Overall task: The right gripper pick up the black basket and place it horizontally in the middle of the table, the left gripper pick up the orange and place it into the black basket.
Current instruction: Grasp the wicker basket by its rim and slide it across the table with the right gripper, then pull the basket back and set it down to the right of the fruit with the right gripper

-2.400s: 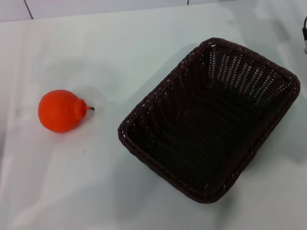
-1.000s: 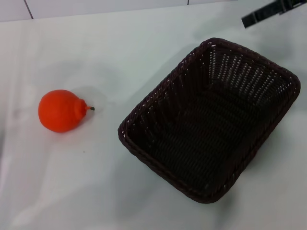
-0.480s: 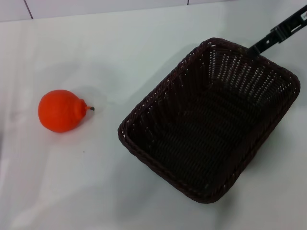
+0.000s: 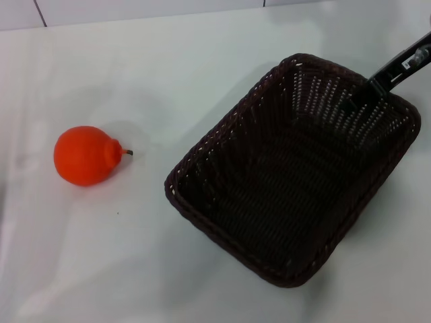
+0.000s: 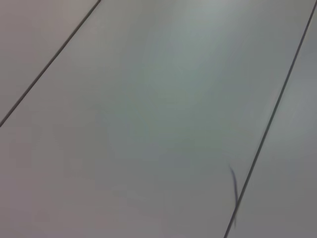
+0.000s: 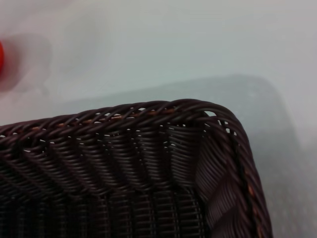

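Orange (image 4: 85,155) first, lying on the left of the white table (image 4: 202,81), well apart from everything else: we judge it light, firm and apt to roll, best taken across its round body rather than its neck. Right of it we find the black basket (image 4: 296,168), set at a slant on the table's right side; it looks light and fairly stiff, and we would take it by the braided rim. At its far right corner our right gripper (image 4: 369,86) reaches down over that rim. Whether its jaws are parted we cannot tell. Our left gripper is out of sight.
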Tool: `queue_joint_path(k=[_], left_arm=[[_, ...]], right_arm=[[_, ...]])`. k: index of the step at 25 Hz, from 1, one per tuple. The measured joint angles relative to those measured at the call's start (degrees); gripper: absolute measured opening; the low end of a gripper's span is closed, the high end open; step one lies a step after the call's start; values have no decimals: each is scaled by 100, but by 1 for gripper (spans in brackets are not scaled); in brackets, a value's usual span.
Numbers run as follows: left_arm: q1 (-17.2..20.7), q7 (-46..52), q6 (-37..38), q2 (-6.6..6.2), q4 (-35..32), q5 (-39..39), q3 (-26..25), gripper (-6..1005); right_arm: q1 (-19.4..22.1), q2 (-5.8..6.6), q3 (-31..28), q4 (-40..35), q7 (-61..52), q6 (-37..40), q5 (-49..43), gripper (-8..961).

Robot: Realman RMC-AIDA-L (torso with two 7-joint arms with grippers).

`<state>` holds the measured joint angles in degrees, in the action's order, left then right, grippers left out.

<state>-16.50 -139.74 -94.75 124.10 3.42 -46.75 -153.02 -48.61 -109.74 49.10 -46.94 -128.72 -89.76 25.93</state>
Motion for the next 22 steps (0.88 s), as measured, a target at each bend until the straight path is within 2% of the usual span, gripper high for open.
queue_joint_path(k=[10, 16, 18, 19, 22], left_arm=[[-46, 8, 56, 0, 0, 0, 0, 933], [-13, 40, 64, 9, -6, 0, -9, 934], [-1, 85, 64, 7, 1, 0, -17, 934], [2, 99, 63, 4, 4, 0, -20, 934], [6, 116, 69, 0, 17, 0, -27, 934]], right_arm=[[44, -11, -15, 22, -1, -61, 12, 317], [57, 16, -386, 66, 153, -391, 83, 232], [111, 89, -839, 68, 262, -748, 307, 204], [111, 89, -839, 68, 262, -748, 307, 204], [221, 188, -1342, 112, 205, -946, 661, 205]])
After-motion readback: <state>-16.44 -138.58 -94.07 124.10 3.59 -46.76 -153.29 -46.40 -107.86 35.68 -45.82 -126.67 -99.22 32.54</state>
